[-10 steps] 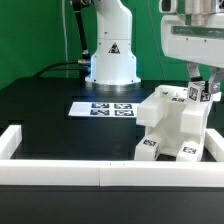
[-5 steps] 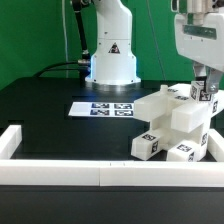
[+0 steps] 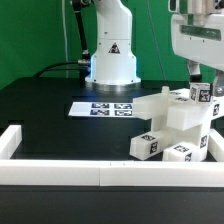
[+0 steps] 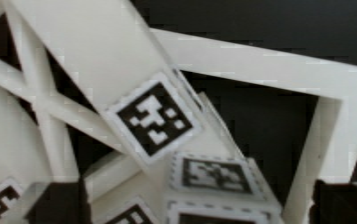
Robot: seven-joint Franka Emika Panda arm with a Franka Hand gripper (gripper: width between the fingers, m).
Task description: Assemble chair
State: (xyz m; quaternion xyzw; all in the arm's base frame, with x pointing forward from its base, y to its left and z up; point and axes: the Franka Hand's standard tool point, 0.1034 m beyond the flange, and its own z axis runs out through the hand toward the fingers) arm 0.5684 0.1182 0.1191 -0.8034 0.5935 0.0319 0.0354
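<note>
**Let go of the chair**

Start with the marker board (image 3: 103, 108), the flat white sheet on the black table (image 3: 45, 110). It lies in front of the robot's base (image 3: 112, 65).

To the exterior view's right of the marker board sits the chair (image 3: 172, 128). It is a chunky white block shape with small black-and-white tags on it. It looks tipped, not flat. Its lower end is close to the long white rail (image 3: 100, 172), nearer the camera than the marker board.

Above the chair's top end, further from the marker board, is the gripper (image 3: 203, 93). Its fingers come down on each side of a tagged part of the chair. They are opening to let go of it. The wrist view shows white chair bars and tags (image 4: 157, 118) very close up.

To do this step well, I think the arm should finish opening the gripper and move away slowly. The chair is big and held at one end, so it could swing or slip. Keep the arm clear of the rail.
</note>
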